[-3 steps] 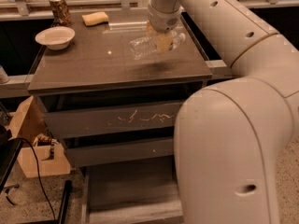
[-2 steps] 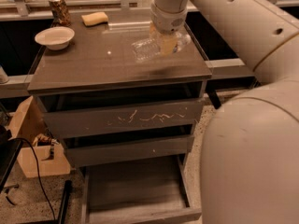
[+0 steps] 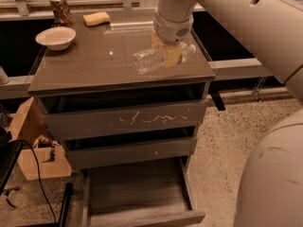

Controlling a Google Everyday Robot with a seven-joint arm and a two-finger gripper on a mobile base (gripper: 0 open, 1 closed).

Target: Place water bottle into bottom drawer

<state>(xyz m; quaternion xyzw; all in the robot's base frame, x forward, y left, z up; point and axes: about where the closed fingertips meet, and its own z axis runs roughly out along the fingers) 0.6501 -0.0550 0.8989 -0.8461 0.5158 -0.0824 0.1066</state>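
Camera view: the gripper (image 3: 169, 56) is over the desk top (image 3: 94, 63), toward the right edge and nearer the front edge than the back. Its yellowish fingers (image 3: 171, 51) are clamped on the middle of the water bottle (image 3: 147, 60). The bottle lies on its side, with its clear ribbed end pointing left toward the desk's centre and its other end sticking out right of the fingers (can't tell if it touches the top or hangs just above it). The pale arm (image 3: 227, 13) comes down from the top right and crosses over the back right corner.

The bottom drawer (image 3: 142, 219) is pulled out below the front edge, open, with only its bare floor showing. The middle drawer (image 3: 128, 152) is closed, and so is the top drawer (image 3: 128, 122), which has pale scratches on its front.

A white bowl (image 3: 56, 37) sits near the left edge. A patterned can (image 3: 60, 11) stands at the back left corner. A yellow sponge-like block (image 3: 96, 18) lies along the back edge, right of the can.

On the floor left of the desk are a cardboard box (image 3: 28, 143) and a black cable (image 3: 40, 174).
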